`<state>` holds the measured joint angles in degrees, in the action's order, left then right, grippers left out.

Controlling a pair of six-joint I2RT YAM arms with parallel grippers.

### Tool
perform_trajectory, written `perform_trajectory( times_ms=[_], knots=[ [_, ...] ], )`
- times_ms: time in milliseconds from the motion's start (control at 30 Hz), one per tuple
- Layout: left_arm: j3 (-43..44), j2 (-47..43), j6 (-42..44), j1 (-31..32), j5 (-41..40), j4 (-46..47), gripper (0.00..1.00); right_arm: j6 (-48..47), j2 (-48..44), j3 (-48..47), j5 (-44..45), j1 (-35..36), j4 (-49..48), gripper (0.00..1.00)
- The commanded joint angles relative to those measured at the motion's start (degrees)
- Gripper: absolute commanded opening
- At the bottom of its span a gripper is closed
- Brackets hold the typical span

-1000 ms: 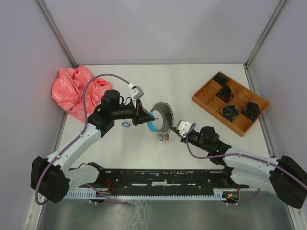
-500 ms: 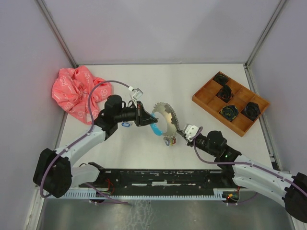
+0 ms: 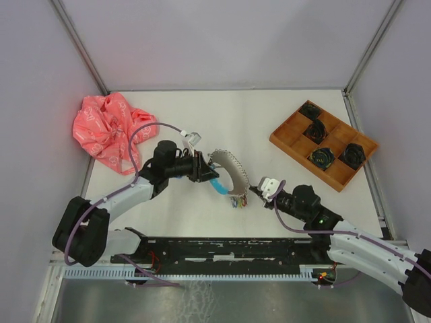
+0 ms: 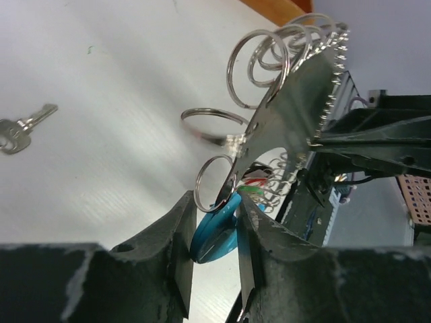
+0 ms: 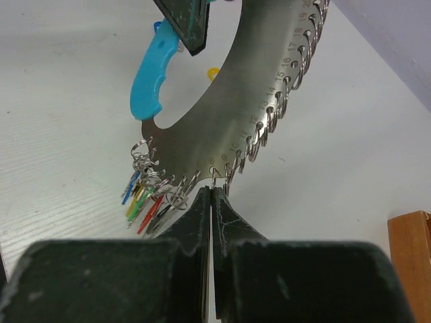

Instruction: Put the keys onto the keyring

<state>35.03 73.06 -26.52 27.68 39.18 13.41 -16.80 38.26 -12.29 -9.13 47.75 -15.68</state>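
**Top external.** The toothed ring plate [image 3: 227,169] is held above the middle of the worktop [image 3: 269,108], between the two arms.

**Left wrist.** The left end effector [image 4: 214,232] is opening around the plate's blue handle [image 4: 210,245]. A loose key [image 4: 19,130] lies flat on the worktop, well apart from the keyrings [image 4: 266,57].

**Right wrist.** The right end effector [image 5: 211,198] is closed, its tips touching the plate's lower rim at one ring. Whether that ring is nipped cannot be told.

**Recommendation.** The plate should be held steady. One ring should be isolated from its neighbours before the key is fetched, as snagging is judged likely.
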Motion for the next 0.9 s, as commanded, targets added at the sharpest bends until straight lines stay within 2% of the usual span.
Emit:
perform_trajectory(
  times_ms=[0, 367, 467, 733, 867],
  knots=[
    [-0.95, 1.29, -1.07, -0.49, -4.62, 2.32, 0.39, -0.27, -1.20, -2.44, -1.89, 0.41, -5.13, 0.01],
    [-3.43, 1.91, -1.12, -0.74, -6.43, 3.60, 0.51, 1.32, -1.54, -4.59, -2.99, 0.42, -2.07, 0.01],
    [-3.72, 0.59, -0.63, -0.72, -6.22, 2.72, 0.59, 1.49, -1.29, -7.13, -3.40, 0.35, 1.83, 0.01],
    [-1.51, -0.41, 2.02, -0.78, -9.88, -2.60, 0.65, 3.27, 0.87, -13.00, -1.48, 0.42, 9.82, 0.01],
    [2.08, 1.99, 3.05, -0.64, -10.33, -3.88, 0.67, 3.52, 2.51, -16.97, -3.80, 0.42, 15.85, 0.01]
  ],
)
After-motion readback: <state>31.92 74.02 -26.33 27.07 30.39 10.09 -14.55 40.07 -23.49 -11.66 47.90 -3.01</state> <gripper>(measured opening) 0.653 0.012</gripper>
